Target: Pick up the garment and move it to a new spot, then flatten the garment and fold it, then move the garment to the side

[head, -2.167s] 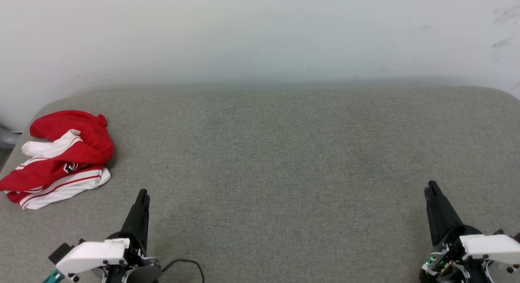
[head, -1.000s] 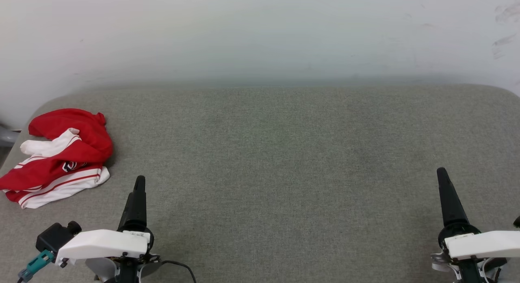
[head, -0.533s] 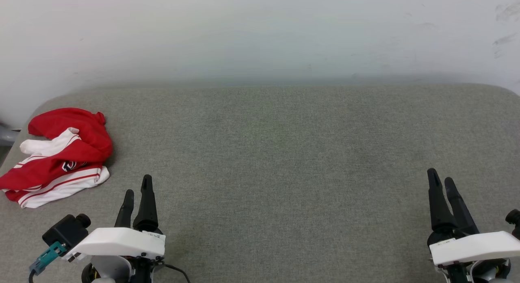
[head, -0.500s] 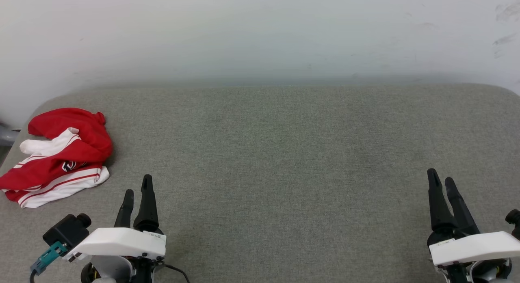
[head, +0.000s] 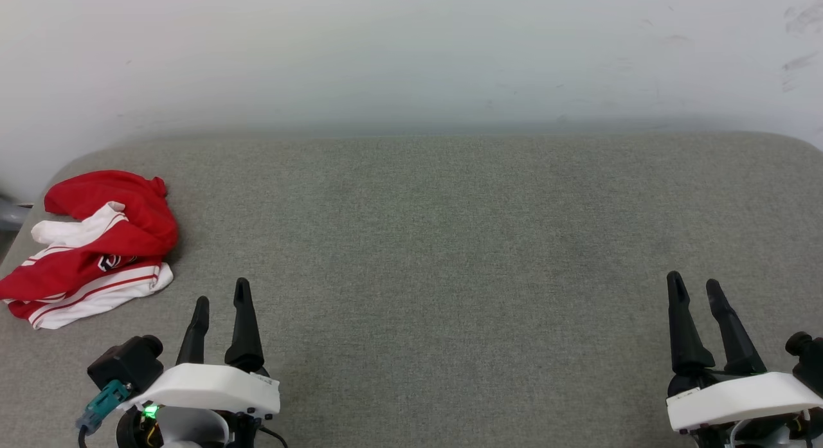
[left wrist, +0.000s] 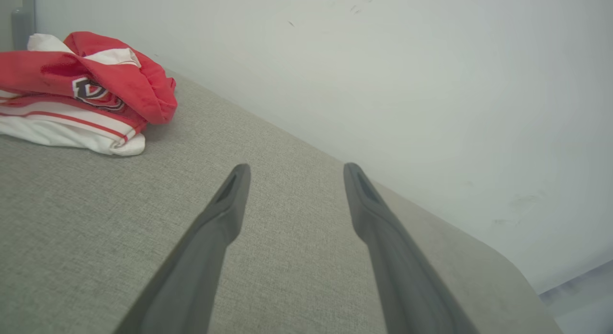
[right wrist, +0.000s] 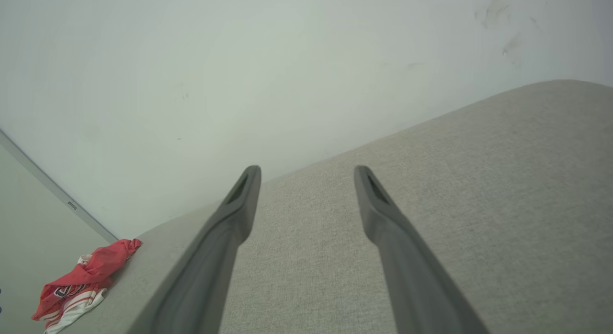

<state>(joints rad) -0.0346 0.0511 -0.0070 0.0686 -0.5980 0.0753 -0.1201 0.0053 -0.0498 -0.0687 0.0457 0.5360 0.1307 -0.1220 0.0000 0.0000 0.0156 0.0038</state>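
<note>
The crumpled red-and-white jersey (head: 90, 249) is lying at the left end of the bench (head: 450, 242), ahead and left of the left tool (head: 222, 291), clearly the nearer one, fingers standing apart, empty. The right tool (head: 693, 279), equally spread, is sitting well apart.
</note>
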